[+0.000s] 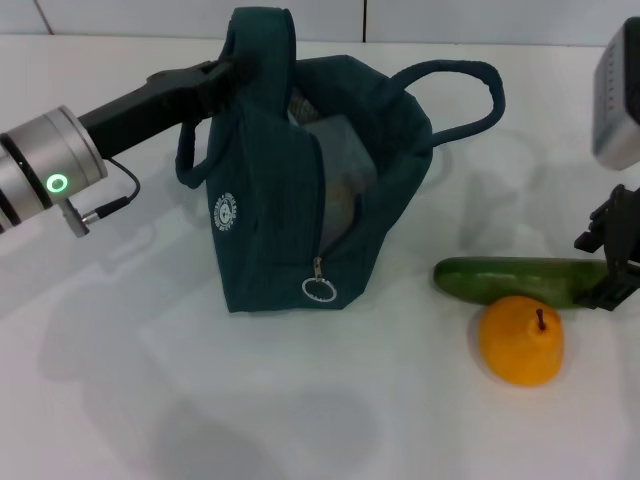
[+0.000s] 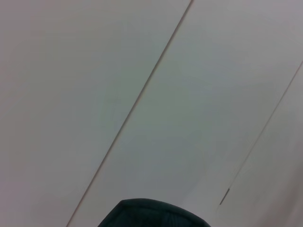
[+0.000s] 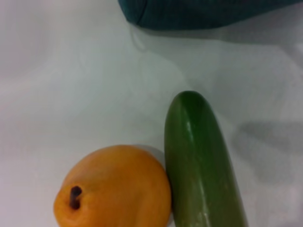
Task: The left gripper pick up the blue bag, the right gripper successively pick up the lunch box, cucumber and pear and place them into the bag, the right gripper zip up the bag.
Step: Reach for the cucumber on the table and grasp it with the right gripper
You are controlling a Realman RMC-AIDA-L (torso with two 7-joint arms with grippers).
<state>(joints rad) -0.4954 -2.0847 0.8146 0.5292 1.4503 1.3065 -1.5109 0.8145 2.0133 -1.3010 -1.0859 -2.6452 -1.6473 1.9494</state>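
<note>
Teal fabric stands upright near the middle of the white table (image 1: 120, 400): the blue bag (image 1: 270, 240) is held up by the left side of its rim, its mouth open and the silver lining showing inside. Something clear and pale sits inside the opening, most likely the lunch box (image 1: 335, 160), though only a part of it shows. The zipper's ring pull (image 1: 318, 289) hangs on the near face, and the small white round logo is on the left panel.

From the left edge, the left arm reaches across and slightly away, its silver cuff (image 1: 45, 175) with the green light low on the left and the black forearm slanting up toward the bag. The left gripper (image 1: 225, 70) is clamped on the top of the bag's left side, keeping that side raised; the right handle arches free at the far right of the bag. The left wrist view shows only the pale wall panels and a bit of teal fabric at its lower edge.

To the right of the bag, the cucumber (image 1: 520, 280) lies on the table, running left to right. The pear (image 1: 521, 340) sits just in front of it, touching its near side, stem up.

At the right edge, the right gripper (image 1: 612, 262) is low over the cucumber's right end; its fingers are at the cucumber, but they are not closed on it. The right wrist view looks down along the cucumber (image 3: 201, 161) with the pear (image 3: 113, 187) against it and the bag's bottom corner (image 3: 189, 12) beyond.
</note>
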